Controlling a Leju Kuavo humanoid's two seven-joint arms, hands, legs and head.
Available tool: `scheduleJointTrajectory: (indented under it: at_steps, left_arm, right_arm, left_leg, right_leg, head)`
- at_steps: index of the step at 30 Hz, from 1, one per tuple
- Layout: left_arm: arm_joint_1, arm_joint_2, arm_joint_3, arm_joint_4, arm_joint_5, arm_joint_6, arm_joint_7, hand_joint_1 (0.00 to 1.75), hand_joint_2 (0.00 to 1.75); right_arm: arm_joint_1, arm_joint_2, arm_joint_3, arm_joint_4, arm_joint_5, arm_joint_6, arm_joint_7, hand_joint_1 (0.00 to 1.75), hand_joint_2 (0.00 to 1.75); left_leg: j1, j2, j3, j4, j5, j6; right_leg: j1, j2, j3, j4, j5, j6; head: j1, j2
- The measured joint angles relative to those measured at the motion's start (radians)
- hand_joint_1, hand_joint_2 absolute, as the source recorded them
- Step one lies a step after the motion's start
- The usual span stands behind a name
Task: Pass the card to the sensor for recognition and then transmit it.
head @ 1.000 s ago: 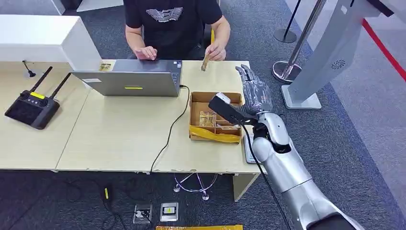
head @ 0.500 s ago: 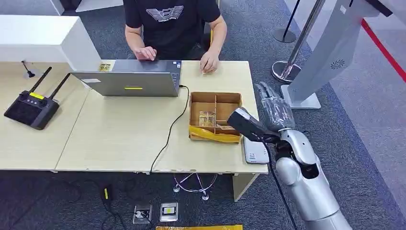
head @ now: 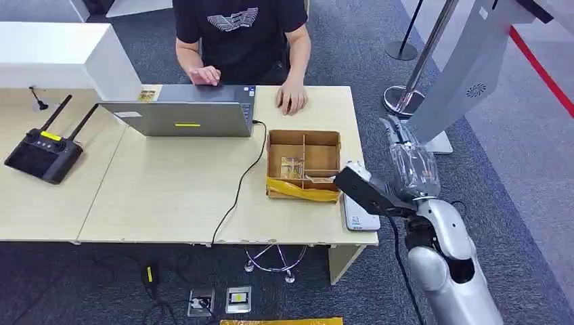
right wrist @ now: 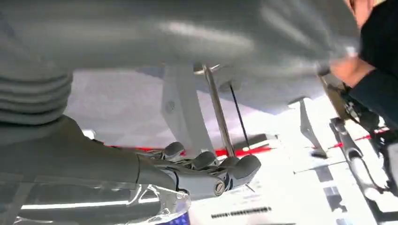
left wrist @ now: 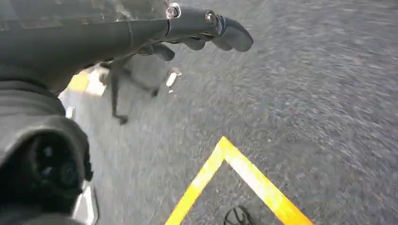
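Right hand [head: 408, 162]: raised off the tabletop's right edge, over the carpet, wrapped in clear film; fingers straight and slightly apart, nothing in them. In the right wrist view [right wrist: 206, 171] the fingertips lie side by side, bare of any load.
Left hand [left wrist: 197, 35]: hangs above the grey floor, fingers loosely bent and apart, holding nothing.
Card: cannot tell where it is; the person's hand [head: 292, 101] lies flat on the tabletop near the far right corner and may cover it, but no card can be made out.
Sensor [head: 359, 213]: small white flat device at the tabletop's near right corner, just beside the box, partly hidden by the dark wrist camera.
Box [head: 304, 165]: open cardboard tray with dividers, by the right edge; small packets lie in its near compartments, yellow tape runs along its near wall.
Laptop [head: 179, 116]: open at the far edge, lid toward the robot, a black cable running from it to the near edge.
Person [head: 233, 34]: seated behind the far edge in a black shirt, other hand on the laptop's keyboard.
Controller [head: 42, 152]: black, with two antennas, on the left table.
Kiosk [head: 467, 74]: grey slanted stand on the carpet, right of the tabletop.
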Motion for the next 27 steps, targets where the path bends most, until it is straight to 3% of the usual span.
scheduleJointTrajectory:
  at_steps: [6, 10, 16, 27]
  left_arm:
    - [-0.003, -0.018, 0.001, 0.0, -0.006, 0.023, 0.011, 0.0, 0.0]
    - [-0.005, -0.063, 0.022, 0.0, 0.059, 0.117, 0.003, 0.0, 0.0]
    - [-0.006, -0.067, 0.038, -0.001, 0.06, 0.041, 0.011, 0.0, 0.0]
    - [-0.007, -0.042, 0.043, -0.001, 0.029, -0.022, 0.011, 0.0, 0.0]
  right_arm:
    - [0.006, -0.001, 0.048, 0.011, 0.019, -0.042, 0.007, 0.0, 1.75]
    - [0.006, 0.002, 0.079, 0.049, 0.027, -0.103, -0.01, 0.0, 1.75]
    - [0.005, 0.012, 0.123, 0.095, 0.071, -0.147, 0.0, 0.0, 1.75]
    - [0.005, 0.019, 0.182, 0.173, 0.134, -0.201, 0.015, 0.0, 1.75]
  left_leg:
    - [0.0, 0.0, 0.0, 0.0, 0.0, 0.0]
    - [0.0, 0.0, 0.0, 0.0, 0.0, 0.0]
    - [0.0, -0.001, -0.001, 0.0, 0.0, 0.0]
    - [0.0, -0.001, -0.001, 0.0, 0.0, 0.0]
  right_leg:
    - [0.0, 0.0, 0.0, 0.0, 0.0, 0.0]
    - [0.0, -0.001, 0.0, 0.0, 0.0, 0.0]
    - [0.0, -0.002, 0.0, 0.0, 0.0, 0.0]
    - [0.001, -0.002, 0.0, 0.0, -0.001, -0.001]
  head:
    - [0.0, 0.0]
    - [0.0, 0.0]
    - [0.0, 0.0]
    - [0.0, 0.0]
